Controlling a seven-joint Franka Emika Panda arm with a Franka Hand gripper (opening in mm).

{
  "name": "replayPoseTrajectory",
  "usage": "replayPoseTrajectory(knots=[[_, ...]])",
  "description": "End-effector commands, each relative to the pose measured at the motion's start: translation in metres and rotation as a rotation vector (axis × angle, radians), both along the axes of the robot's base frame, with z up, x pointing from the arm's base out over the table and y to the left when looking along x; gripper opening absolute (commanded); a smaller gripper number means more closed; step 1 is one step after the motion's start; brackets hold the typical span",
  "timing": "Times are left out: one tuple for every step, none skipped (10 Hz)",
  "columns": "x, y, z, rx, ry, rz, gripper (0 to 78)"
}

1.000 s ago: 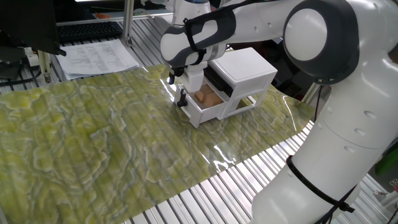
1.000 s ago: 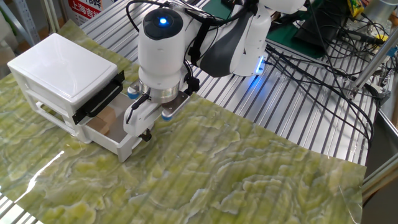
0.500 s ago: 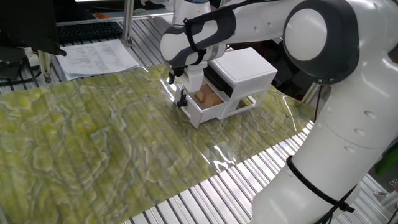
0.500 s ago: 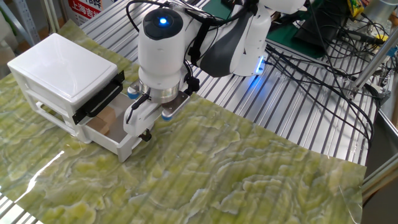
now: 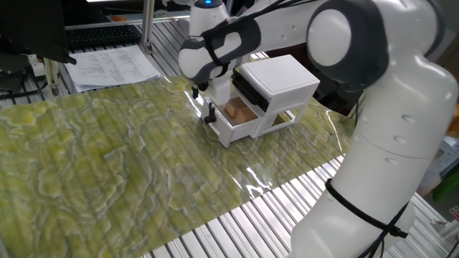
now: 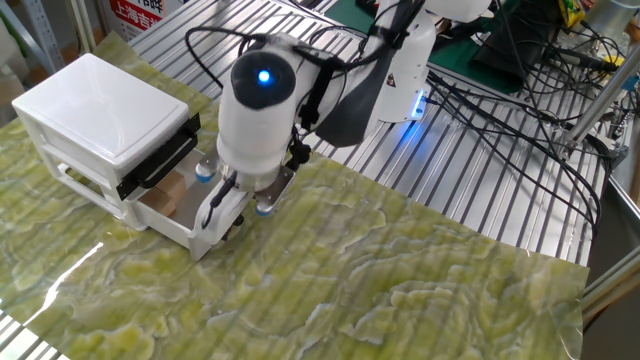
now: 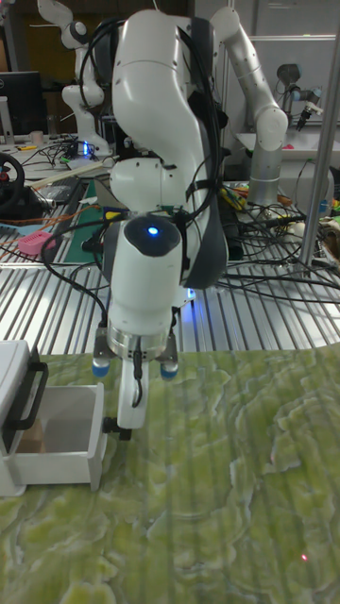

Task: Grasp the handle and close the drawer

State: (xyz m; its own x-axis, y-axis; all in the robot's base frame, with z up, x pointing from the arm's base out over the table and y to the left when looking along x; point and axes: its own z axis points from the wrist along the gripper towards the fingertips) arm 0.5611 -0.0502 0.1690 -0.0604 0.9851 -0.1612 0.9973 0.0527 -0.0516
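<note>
The drawer [image 5: 240,123] of the white cabinet [image 5: 280,79] stands pulled out on the desk [image 5: 107,165], a brown block [image 5: 237,110] inside it. The gripper [image 5: 210,115] is down at the drawer front, and its jaws cover the handle [image 7: 110,427], which shows only as a dark bit in the tall fixed view. Whether they are closed around it, I cannot tell for certain. In the other fixed view the wrist blocks the drawer front, so contact there is unclear.

Robotics lab, ribbed aluminium worktop [image 6: 470,190], cable bundles [image 6: 520,95] behind it, second robot arm [image 7: 250,104] beyond, keyboard [image 5: 100,34] and papers [image 5: 115,66] alongside.
</note>
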Motion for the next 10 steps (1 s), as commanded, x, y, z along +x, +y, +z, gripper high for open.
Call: replayPoseTrajectory(knots=[[0.004, 0.003, -0.008, -0.027, 0.012, -0.046, 77.3], [0.005, 0.005, -0.015, -0.050, 0.023, -0.039, 77.3], [0.005, 0.006, -0.016, -0.049, 0.029, -0.037, 77.3], [0.006, 0.003, -0.017, -0.044, 0.055, -0.027, 77.3], [0.007, 0.000, -0.019, -0.046, 0.063, -0.019, 77.3], [0.008, -0.005, -0.022, -0.046, 0.065, -0.011, 77.3], [0.007, -0.012, -0.026, -0.045, 0.066, -0.003, 77.3], [0.003, -0.015, -0.031, -0.043, 0.066, 0.002, 77.3], [-0.002, -0.016, -0.035, -0.042, 0.065, 0.005, 77.3], [-0.005, -0.016, -0.038, -0.043, 0.066, 0.007, 77.3]])
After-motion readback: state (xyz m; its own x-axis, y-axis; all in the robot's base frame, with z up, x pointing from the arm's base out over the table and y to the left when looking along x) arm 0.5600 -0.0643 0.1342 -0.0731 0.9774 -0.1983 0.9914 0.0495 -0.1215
